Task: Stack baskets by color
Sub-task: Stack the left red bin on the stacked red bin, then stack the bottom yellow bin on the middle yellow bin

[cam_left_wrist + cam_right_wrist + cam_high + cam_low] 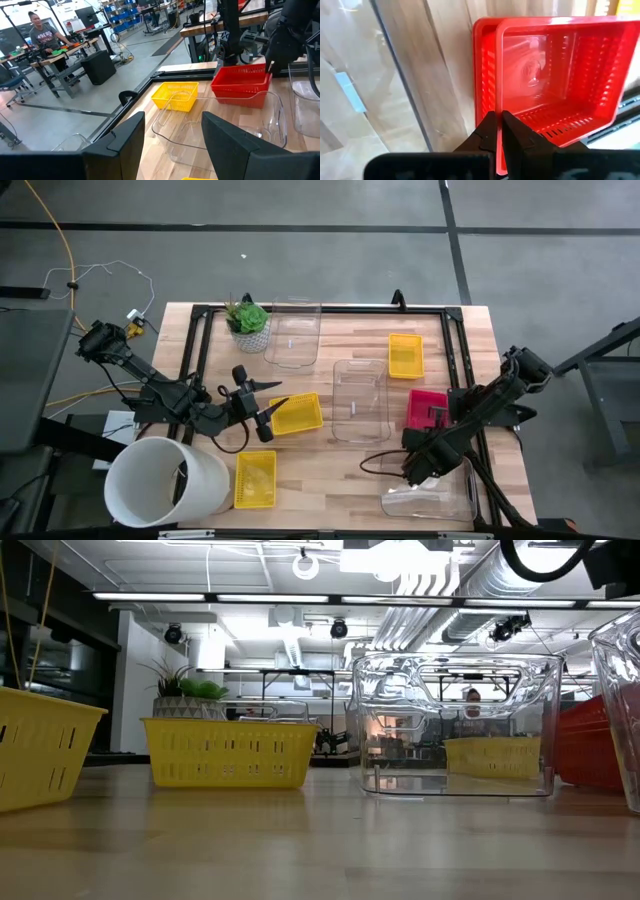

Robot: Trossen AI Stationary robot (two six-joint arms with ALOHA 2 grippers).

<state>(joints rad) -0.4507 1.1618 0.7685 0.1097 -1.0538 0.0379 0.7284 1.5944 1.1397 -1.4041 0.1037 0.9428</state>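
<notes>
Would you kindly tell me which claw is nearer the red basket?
Right. The right claw sits shut at the red basket; the left claw is across the table, high up by a yellow basket.

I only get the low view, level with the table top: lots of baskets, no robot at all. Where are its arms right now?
Observer: The left end effector is open, high over the table by the yellow basket left of the middle, above your view.
Operator: And the other arm?
Observer: The right end effector is shut, right at the rim of the red basket.
Operator: Anything else I'm missing?
Observer: A big white tub sits at the table corner by the left arm, outside your view.
</notes>
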